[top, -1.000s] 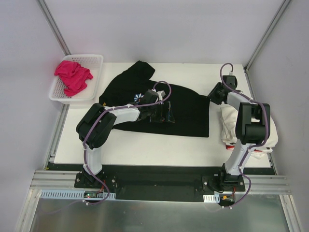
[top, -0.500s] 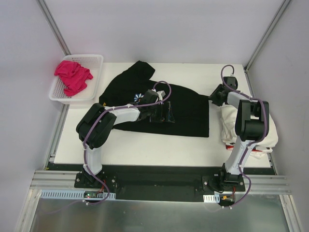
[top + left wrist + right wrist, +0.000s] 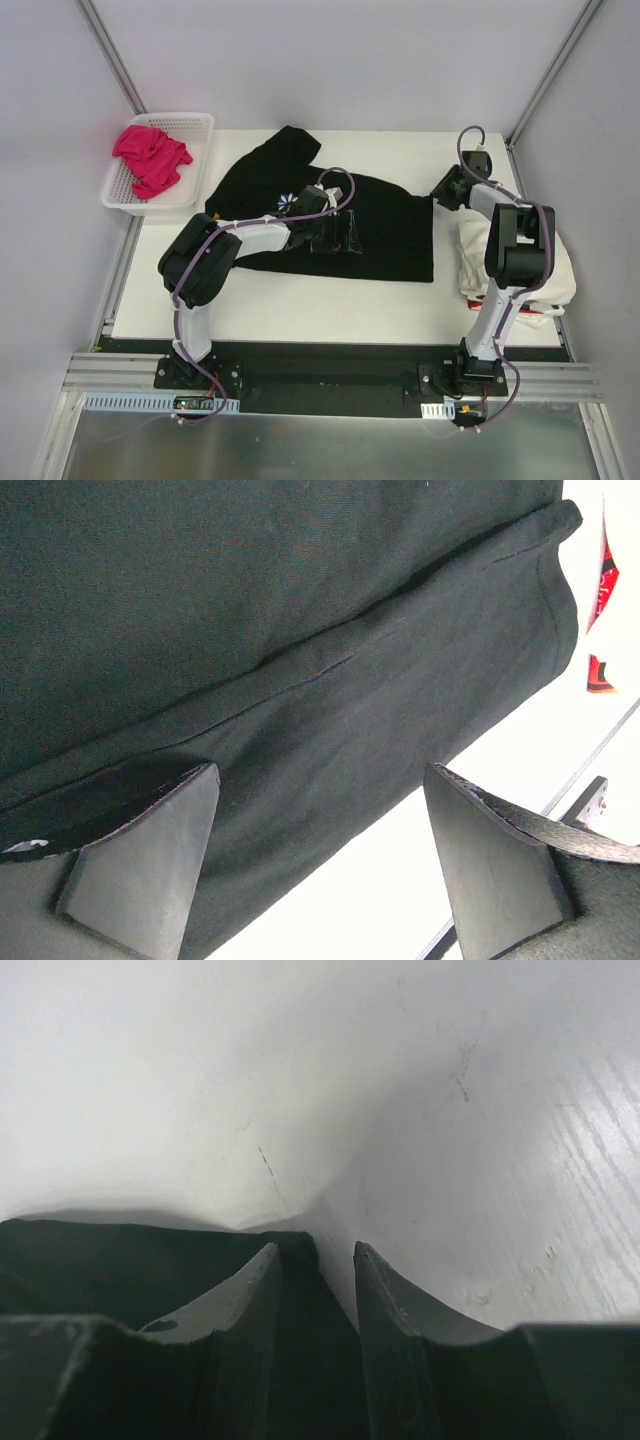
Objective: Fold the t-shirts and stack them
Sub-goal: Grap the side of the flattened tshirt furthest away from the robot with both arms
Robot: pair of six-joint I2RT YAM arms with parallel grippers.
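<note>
A black t-shirt (image 3: 375,225) with a daisy patch (image 3: 285,201) lies spread across the middle of the table. My left gripper (image 3: 335,238) hovers over its middle; in the left wrist view the left gripper (image 3: 320,772) stands wide open above the shirt's hem (image 3: 330,730), holding nothing. My right gripper (image 3: 443,190) sits at the shirt's far right corner. Seen from the right wrist, the right gripper (image 3: 315,1248) has its jaws partly apart, and the black corner (image 3: 297,1245) lies between them. Cream-white t-shirts (image 3: 470,262) are piled at the right. A pink t-shirt (image 3: 150,158) lies in the basket.
The white mesh basket (image 3: 195,122) stands at the table's far left corner. The right arm's upper links hang over the cream pile. A red print (image 3: 598,672) on that pile shows at the edge of the left wrist view. Metal frame posts rise at both back corners.
The right arm's wrist has shifted a little toward the back of the table at the shirt's corner. The left arm and the shirts have not moved.
</note>
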